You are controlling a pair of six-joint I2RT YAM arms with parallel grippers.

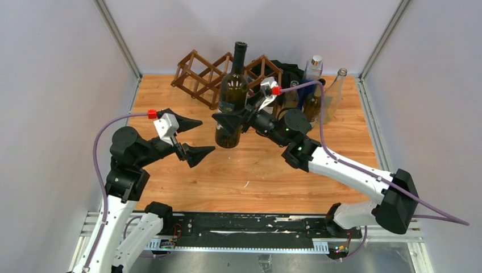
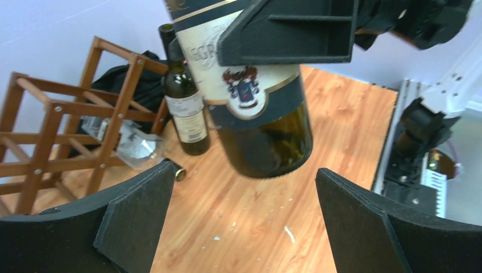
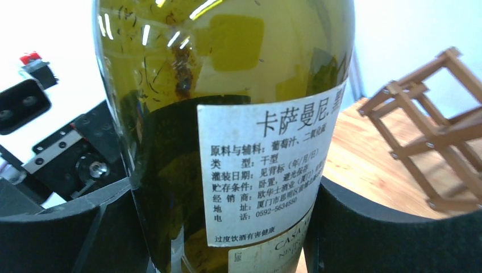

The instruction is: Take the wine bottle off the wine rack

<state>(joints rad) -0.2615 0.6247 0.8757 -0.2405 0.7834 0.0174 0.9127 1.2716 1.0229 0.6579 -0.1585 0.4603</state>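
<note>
The wine bottle (image 1: 233, 94), dark green glass with a label, hangs upright above the table, clear of the wine rack (image 1: 204, 74). My right gripper (image 1: 236, 120) is shut on its lower body. In the right wrist view the bottle (image 3: 227, 114) fills the space between both fingers (image 3: 386, 227), and the rack (image 3: 432, 125) stands off to the right. My left gripper (image 1: 206, 136) is open and empty, just left of the bottle's base. In the left wrist view the bottle (image 2: 256, 114) hangs above the left gripper (image 2: 244, 170), with the dark brown lattice rack (image 2: 51, 131) at left.
Several other bottles (image 1: 312, 71) stand at the back right beside a dark cloth (image 1: 290, 71). One dark labelled bottle (image 2: 187, 119) stands by the rack, with a clear bottle (image 2: 125, 145) lying near it. Grey walls close in the wooden table (image 1: 256, 176).
</note>
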